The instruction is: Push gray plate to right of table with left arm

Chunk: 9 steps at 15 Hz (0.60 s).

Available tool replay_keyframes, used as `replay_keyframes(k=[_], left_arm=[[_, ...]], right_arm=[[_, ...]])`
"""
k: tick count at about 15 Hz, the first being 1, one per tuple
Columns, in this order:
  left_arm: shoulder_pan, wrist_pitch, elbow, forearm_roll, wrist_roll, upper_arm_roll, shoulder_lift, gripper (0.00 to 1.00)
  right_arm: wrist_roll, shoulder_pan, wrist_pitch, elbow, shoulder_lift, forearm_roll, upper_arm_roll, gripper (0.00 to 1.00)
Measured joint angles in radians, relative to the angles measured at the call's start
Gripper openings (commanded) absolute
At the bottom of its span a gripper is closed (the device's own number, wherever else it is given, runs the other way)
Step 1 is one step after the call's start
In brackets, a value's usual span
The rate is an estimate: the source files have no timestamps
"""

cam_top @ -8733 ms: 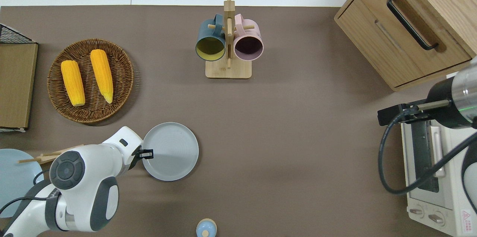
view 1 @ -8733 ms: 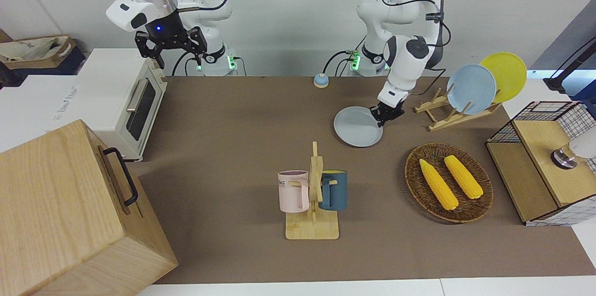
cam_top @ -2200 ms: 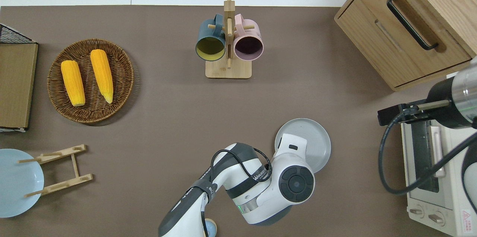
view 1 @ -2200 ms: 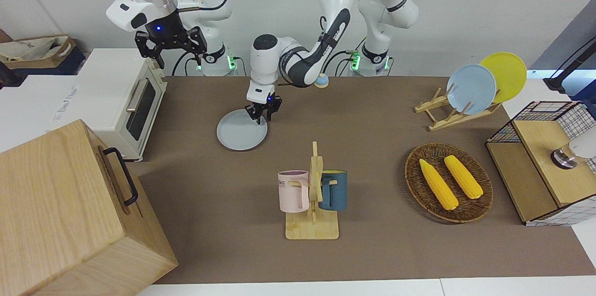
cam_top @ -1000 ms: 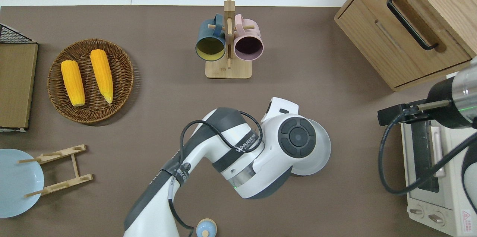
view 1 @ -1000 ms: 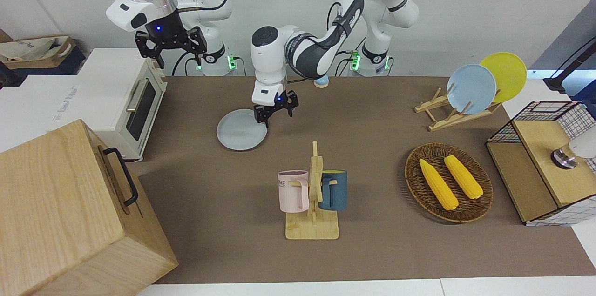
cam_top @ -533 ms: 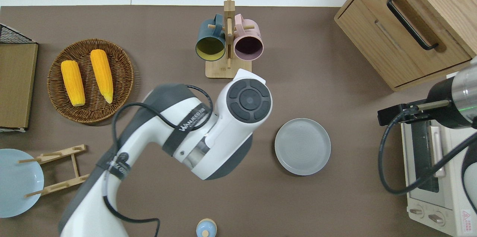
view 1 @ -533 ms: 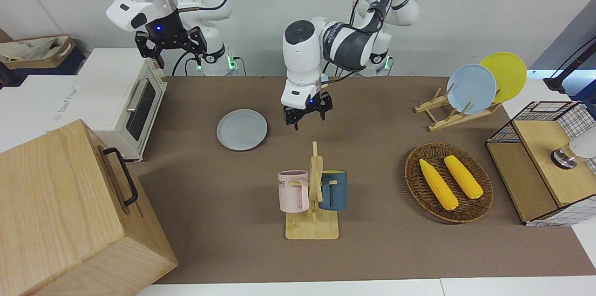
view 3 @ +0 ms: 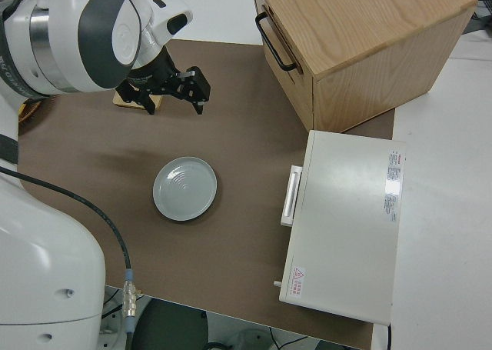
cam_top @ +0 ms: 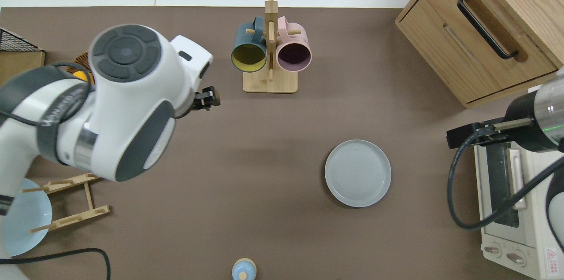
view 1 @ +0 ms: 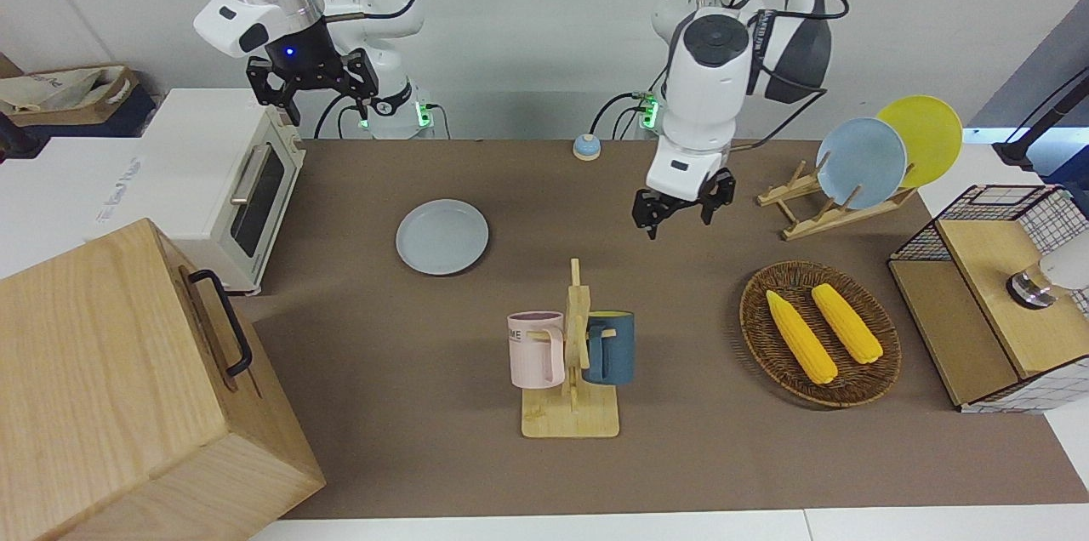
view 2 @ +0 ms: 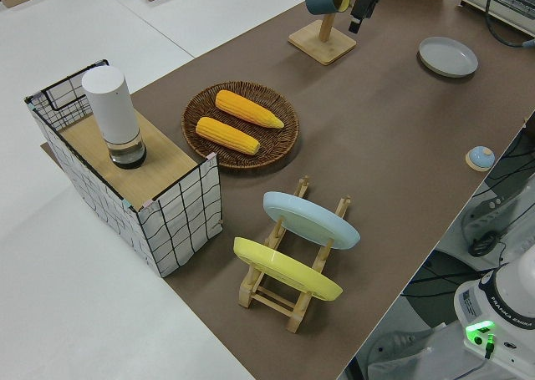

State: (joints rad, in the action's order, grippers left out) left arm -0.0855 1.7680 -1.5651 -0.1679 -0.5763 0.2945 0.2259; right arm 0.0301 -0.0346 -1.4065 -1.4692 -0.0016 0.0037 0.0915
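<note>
The gray plate (view 1: 442, 236) (cam_top: 358, 173) (view 3: 184, 188) lies flat on the brown table (view 1: 408, 337), toward the right arm's end and a short way from the toaster oven. Nothing touches it. My left gripper (view 1: 677, 218) (cam_top: 208, 97) hangs open and empty in the air. It is over bare table between the mug rack and the corn basket, well away from the plate. The left arm covers part of the basket in the overhead view. My right gripper (view 1: 313, 86) is open, and that arm is parked.
A mug rack (view 1: 572, 354) with two mugs stands mid-table, farther from the robots than the plate. A wicker basket (view 1: 885, 354) of corn, a plate rack (view 1: 817, 213) and a wire-sided shelf (view 1: 995, 294) fill the left arm's end. The toaster oven (view 1: 230, 184) and a wooden box (view 1: 128, 388) fill the right arm's end.
The plate was pushed from near the plate rack toward the oven and now rests still. The left gripper lifted off it, opened and swung back toward the left arm's end.
</note>
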Motion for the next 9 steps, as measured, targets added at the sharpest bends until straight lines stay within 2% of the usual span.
replay_keyframes(k=[9], left_arm=[[0.255, -0.015, 0.0, 0.058, 0.393, -0.001, -0.03, 0.99]], right_arm=[[0.0, 0.0, 0.0, 0.0, 0.0, 0.0, 0.0, 0.983]])
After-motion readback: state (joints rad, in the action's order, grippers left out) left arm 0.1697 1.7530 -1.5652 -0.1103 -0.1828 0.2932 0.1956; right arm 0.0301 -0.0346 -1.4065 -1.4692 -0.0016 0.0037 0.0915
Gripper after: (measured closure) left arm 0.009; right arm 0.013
